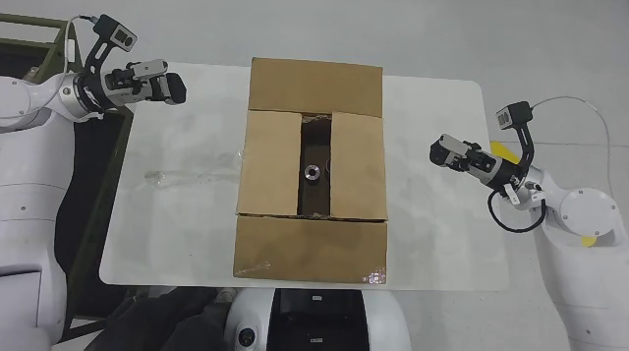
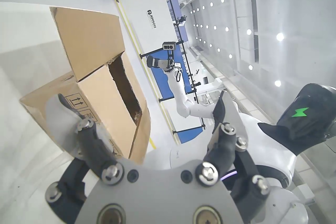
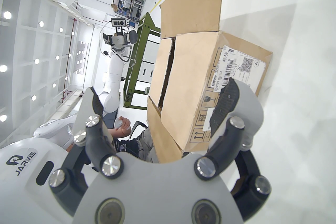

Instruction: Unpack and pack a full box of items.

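left pincer (image 1: 175, 87) and right pincer (image 1: 439, 150) both gape wide, empty; the brown cardboard box (image 1: 310, 248) between them has half-shut flaps (image 1: 270, 164) that may snag a reach.

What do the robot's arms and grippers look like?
The left arm and right arm are white, each with a cable and a camera at the wrist. The left gripper and right gripper have pale fingers, black ribbed pads and silver screws.

Just ahead of my right gripper (image 3: 162, 93), the box (image 3: 189, 64) side carries a white label (image 3: 236, 64) with a barcode and a square code, and pictograms (image 3: 202, 117). By my left gripper (image 2: 141, 101), the box side shows arrows (image 2: 77, 102).
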Controlling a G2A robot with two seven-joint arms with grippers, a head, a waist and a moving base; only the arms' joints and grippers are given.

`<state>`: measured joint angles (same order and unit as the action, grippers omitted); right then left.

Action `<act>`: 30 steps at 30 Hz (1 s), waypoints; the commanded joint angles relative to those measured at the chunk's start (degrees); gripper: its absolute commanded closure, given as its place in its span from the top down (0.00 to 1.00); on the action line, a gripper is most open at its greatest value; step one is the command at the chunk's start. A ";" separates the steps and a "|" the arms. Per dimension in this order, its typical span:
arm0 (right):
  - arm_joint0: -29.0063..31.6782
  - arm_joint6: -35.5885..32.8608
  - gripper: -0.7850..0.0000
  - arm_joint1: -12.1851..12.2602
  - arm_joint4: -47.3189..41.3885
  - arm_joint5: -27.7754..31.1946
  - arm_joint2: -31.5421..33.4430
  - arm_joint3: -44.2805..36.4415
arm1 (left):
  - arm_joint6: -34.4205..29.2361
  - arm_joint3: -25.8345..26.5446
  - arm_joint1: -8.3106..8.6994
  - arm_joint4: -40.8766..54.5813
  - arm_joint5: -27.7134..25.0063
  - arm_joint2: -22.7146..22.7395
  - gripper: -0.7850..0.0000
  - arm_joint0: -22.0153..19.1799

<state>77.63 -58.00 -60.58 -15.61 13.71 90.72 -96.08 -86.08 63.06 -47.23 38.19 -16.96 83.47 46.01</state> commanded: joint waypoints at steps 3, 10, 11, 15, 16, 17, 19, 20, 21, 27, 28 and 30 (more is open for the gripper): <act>0.00 0.00 1.00 0.00 0.00 0.00 0.00 0.00 | 0.00 0.00 0.00 0.00 0.00 0.00 1.00 0.00; 0.46 1.06 1.00 -0.04 -1.09 -1.87 -0.28 -0.38 | 0.00 0.00 0.00 0.00 0.00 0.00 1.00 0.00; 0.58 1.22 1.00 0.02 -0.88 -2.57 -0.18 -0.61 | 0.00 0.00 0.00 0.00 0.00 0.00 1.00 0.00; 2.45 1.08 1.00 0.33 1.27 -4.21 0.14 -1.71 | 0.00 0.00 0.00 0.00 0.00 0.00 1.00 0.00; 3.20 0.73 1.00 0.41 1.66 -4.56 0.17 -2.24 | 0.00 0.00 0.00 0.00 0.00 0.00 1.00 0.00; 3.98 0.39 1.00 0.49 2.02 -4.86 0.22 -2.78 | 0.00 0.00 0.00 0.00 0.00 0.00 1.00 0.00; 5.52 -0.23 1.00 0.62 2.20 -5.56 0.27 -3.77 | 0.00 0.00 0.00 0.00 0.00 0.00 1.00 0.00; 6.27 -0.80 1.00 0.68 1.94 -5.95 0.21 -4.21 | 0.00 0.00 0.00 0.00 0.00 0.00 1.00 0.00; 6.95 -1.45 1.00 0.73 1.56 -6.23 0.12 -4.63 | 0.00 0.00 0.00 0.00 0.00 0.00 1.00 0.00; 10.26 -2.09 1.00 0.99 2.47 -7.10 -0.45 -6.30 | 0.00 0.00 0.00 0.00 0.00 0.00 1.00 0.00; 10.93 -1.82 1.00 1.03 2.70 -7.29 -0.49 -6.82 | 0.00 0.00 0.00 0.00 0.00 0.00 1.00 0.00; 12.60 -1.80 1.00 1.07 2.04 -7.71 -0.55 -8.06 | 0.00 0.00 0.00 0.00 0.00 0.00 1.00 0.00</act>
<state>89.39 -59.78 -59.53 -13.10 6.19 90.17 -103.53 -86.08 63.06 -47.23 38.19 -16.96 83.47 46.01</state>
